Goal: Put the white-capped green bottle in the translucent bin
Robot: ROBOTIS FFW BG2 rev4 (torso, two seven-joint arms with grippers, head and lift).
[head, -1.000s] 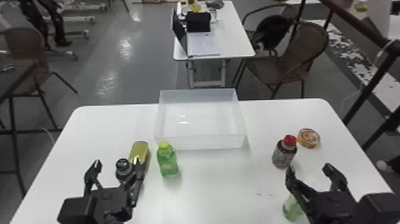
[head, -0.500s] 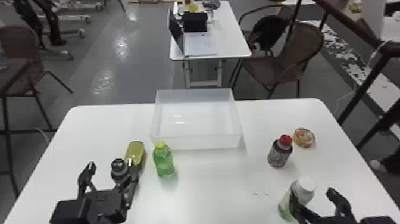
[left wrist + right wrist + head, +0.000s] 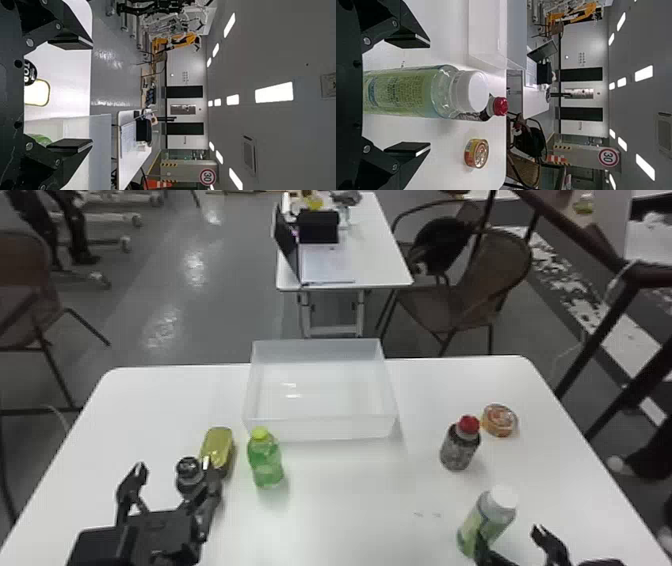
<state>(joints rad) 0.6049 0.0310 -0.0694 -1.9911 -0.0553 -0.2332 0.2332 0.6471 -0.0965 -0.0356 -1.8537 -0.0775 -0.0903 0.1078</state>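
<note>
My right gripper (image 3: 505,542) stands spread about the bottle (image 3: 403,93), upright on the table (image 3: 345,500); I should centre the fingers before closing, then lift straight up.

Head view downward; wrist views level; bin (image 3: 320,429) shared.

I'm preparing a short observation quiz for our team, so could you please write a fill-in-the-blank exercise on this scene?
1. The fingers of the right hand are ____.
2. The dark bottle has a ____ cap.
3. From the robot's side, the bin stands to the ____ of the white-capped bottle.
4. The number of bottles in the bin is ____.

Missing words: open; red; left; zero.
</note>
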